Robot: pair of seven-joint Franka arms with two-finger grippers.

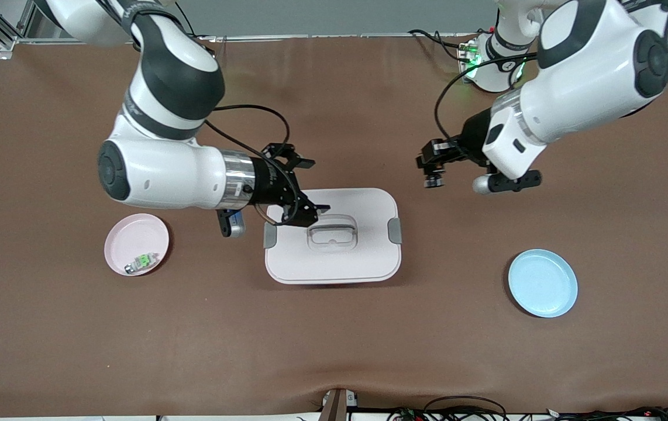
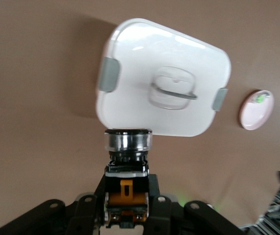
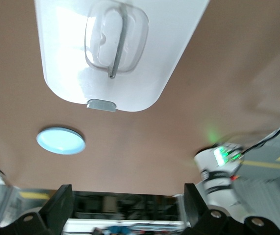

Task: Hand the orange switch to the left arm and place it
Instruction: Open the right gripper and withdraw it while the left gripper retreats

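My left gripper (image 1: pixel 432 169) is shut on the orange switch (image 1: pixel 433 181), held in the air over the brown mat beside the box, toward the left arm's end. In the left wrist view the switch (image 2: pixel 126 166) sits between the jaws of the left gripper (image 2: pixel 126 203), with its black body, orange markings and silver collar showing. The white lidded box (image 1: pixel 363 245) lies mid-table and also shows in the left wrist view (image 2: pixel 144 54) and the right wrist view (image 3: pixel 71 73). My right gripper (image 1: pixel 306 209) hovers over the box's edge, open and empty; its fingers (image 3: pixel 56 208) stand wide apart.
A pink plate (image 1: pixel 129 234) holding a small green-and-silver component (image 1: pixel 142 260) lies toward the right arm's end. A blue plate (image 1: pixel 543 283) lies toward the left arm's end, nearer the front camera than the left gripper. Cables trail from both wrists.
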